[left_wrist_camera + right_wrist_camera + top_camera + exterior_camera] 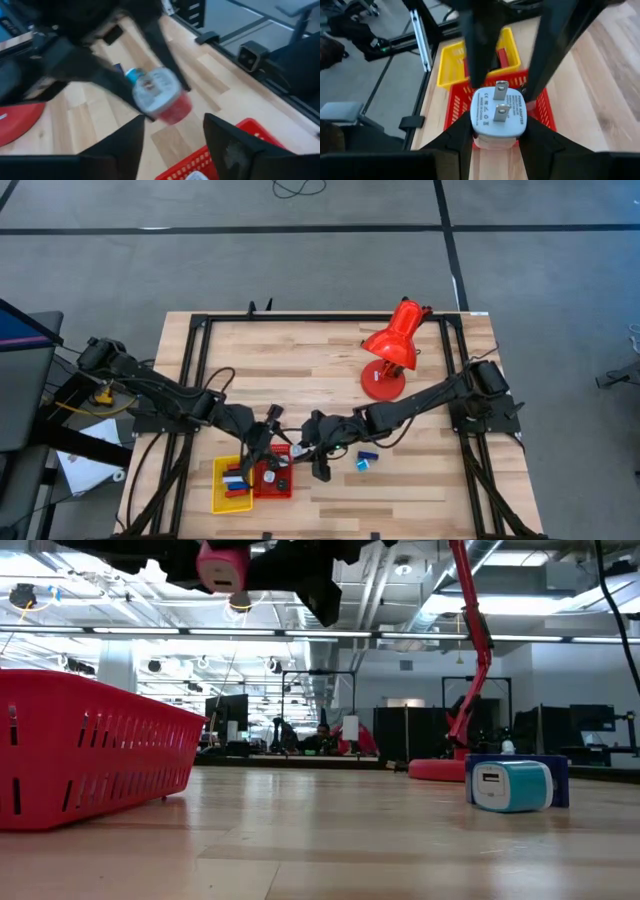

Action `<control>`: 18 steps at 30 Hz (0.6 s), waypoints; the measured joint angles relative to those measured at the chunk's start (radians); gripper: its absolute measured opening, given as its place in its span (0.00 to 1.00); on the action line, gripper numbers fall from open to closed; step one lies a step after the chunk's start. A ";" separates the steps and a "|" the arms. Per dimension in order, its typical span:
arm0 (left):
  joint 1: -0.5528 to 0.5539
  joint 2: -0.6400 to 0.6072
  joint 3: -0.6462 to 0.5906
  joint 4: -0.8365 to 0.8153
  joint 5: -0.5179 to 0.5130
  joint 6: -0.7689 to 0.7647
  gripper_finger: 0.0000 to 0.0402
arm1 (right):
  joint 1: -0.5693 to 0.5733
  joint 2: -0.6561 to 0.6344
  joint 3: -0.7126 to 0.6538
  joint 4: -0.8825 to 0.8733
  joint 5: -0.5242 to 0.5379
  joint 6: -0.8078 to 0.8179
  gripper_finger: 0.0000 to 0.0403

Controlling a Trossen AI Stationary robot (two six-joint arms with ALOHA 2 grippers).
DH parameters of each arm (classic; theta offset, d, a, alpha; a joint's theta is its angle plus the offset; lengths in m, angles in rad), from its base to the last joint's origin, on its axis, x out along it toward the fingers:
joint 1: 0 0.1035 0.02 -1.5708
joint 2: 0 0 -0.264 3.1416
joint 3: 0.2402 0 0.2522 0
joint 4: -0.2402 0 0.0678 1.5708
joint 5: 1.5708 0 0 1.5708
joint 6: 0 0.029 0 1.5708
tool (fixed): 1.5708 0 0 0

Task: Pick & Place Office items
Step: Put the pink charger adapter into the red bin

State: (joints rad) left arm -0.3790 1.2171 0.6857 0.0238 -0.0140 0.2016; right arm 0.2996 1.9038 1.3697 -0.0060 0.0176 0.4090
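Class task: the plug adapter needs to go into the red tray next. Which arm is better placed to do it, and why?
The right. The right gripper is shut on the plug adapter, above the red tray. The left gripper hangs open beside it, holding nothing.

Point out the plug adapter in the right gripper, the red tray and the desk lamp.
plug adapter [498, 112]: right wrist view, pronged white face.
red tray [90, 755]: low view, slatted side wall.
desk lamp [398, 333]: high view, red shade.

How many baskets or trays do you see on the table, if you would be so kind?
2: a yellow tray by the table's front edge on the left arm's side, and a red basket touching it on the side nearer the table's middle. Arms may hide more.
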 joint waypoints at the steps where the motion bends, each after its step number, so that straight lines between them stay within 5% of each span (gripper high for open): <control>1: 0.000 0.000 0.000 0.001 0.007 0.001 0.52 | -0.002 0.000 0.000 0.003 0.000 0.000 0.29; 9: 0.000 -0.003 -0.001 0.005 0.002 0.003 0.75 | -0.016 0.054 0.007 0.109 -0.117 0.038 0.29; 18: -0.015 -0.004 -0.001 0.022 0.082 0.169 0.79 | -0.042 0.096 0.026 0.184 -0.222 0.065 0.29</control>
State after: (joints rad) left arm -0.3943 1.2133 0.6846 0.0455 0.0682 0.3705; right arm 0.2576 1.9999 1.3959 0.1784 -0.2049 0.4743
